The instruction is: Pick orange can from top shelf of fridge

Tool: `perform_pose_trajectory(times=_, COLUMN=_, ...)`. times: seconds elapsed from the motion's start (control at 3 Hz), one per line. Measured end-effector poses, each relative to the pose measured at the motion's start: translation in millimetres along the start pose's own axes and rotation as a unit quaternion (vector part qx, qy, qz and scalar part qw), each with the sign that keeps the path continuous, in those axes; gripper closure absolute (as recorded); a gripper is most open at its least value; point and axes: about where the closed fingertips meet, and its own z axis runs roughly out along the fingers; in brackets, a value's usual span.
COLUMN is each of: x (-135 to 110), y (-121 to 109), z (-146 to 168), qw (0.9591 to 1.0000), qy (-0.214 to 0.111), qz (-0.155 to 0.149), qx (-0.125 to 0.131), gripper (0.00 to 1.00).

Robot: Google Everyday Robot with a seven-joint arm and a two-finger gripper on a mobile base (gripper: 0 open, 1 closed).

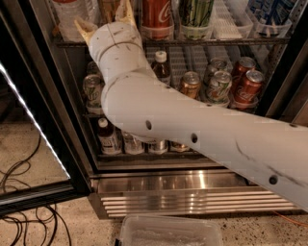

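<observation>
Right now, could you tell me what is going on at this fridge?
The robot's one arm reaches into the open fridge. Its gripper is up at the left part of the top shelf, right at the orange can, which stands just left of a red cola can. The wrist hides most of the orange can, so a firm hold cannot be confirmed. The can has not been brought out of the fridge yet.

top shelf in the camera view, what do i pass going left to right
clear plastic bottle → gripper, up at the left part of the top shelf → red cola can → green-striped can → bare white divider lane → blue-patterned item at the right edge
</observation>
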Motion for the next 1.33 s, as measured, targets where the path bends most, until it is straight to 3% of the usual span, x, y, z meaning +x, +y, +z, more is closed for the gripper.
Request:
perform_pose_trajectory(times=0.67, x=-3, y=6, z=-3, qw=0.9998, qy=0.007, qz=-0.012, qx=0.01, gripper=0.39)
perform_pose_trajectory(times=1.33, x=3, y=2, z=-11, qw=0.9983, qy=0.033, qz=-0.033, qx=0.036, gripper=0.44)
